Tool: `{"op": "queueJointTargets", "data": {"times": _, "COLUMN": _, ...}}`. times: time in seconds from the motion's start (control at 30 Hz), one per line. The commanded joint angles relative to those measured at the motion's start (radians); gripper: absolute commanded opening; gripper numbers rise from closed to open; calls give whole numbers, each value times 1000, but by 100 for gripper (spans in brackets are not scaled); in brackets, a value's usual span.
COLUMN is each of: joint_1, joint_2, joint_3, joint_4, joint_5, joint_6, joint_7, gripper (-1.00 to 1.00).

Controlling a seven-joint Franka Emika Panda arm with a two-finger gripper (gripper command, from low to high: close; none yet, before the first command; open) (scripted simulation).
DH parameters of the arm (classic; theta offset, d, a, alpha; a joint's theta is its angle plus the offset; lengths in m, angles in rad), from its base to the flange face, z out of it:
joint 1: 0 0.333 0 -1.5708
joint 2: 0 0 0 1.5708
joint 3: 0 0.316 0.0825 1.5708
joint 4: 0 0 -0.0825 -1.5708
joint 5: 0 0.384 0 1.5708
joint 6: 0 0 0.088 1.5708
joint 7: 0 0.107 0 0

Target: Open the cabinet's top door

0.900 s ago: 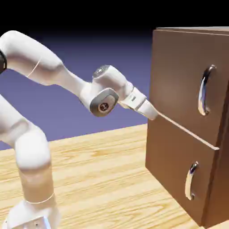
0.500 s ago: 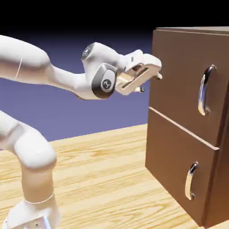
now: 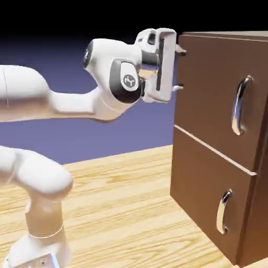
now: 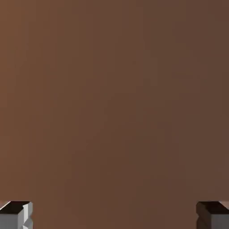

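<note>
The cabinet [image 3: 209,172] is a dark brown box at the exterior view's right, with two stacked front panels. The top door [image 3: 209,89] is the taller upper panel, and its long curved chrome handle [image 3: 240,105] sits well to the right. My gripper [image 3: 179,68] is open, one finger above the other, tips pointing at the door's upper left edge, very close to the wood and far from the handle. In the hand view plain brown wood [image 4: 114,98] fills the picture. Both fingertips [image 4: 15,215] show wide apart at the bottom corners with nothing between them.
The lower panel [image 3: 204,193] carries a smaller chrome handle [image 3: 224,211]. The cabinet stands on a light wooden table [image 3: 120,209]. My white arm [image 3: 63,102] stretches in from the left at the height of the top door.
The hand has risen from the seam between the two panels to the top door's upper left edge and rolled, so its fingers now stand one above the other.
</note>
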Motion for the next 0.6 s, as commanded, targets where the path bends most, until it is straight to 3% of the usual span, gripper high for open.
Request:
{"op": "queueJointTargets", "data": {"times": 0.0, "joint_1": 18, "joint_2": -15, "joint_3": -25, "joint_4": 10, "joint_5": -44, "joint_6": -1, "joint_7": -42, "gripper": 0}}
{"op": "queueJointTargets", "data": {"times": 0.57, "joint_1": 329, "joint_2": -278, "joint_3": -444, "joint_4": 173, "joint_5": -783, "joint_6": -15, "joint_7": -748, "gripper": 0}}
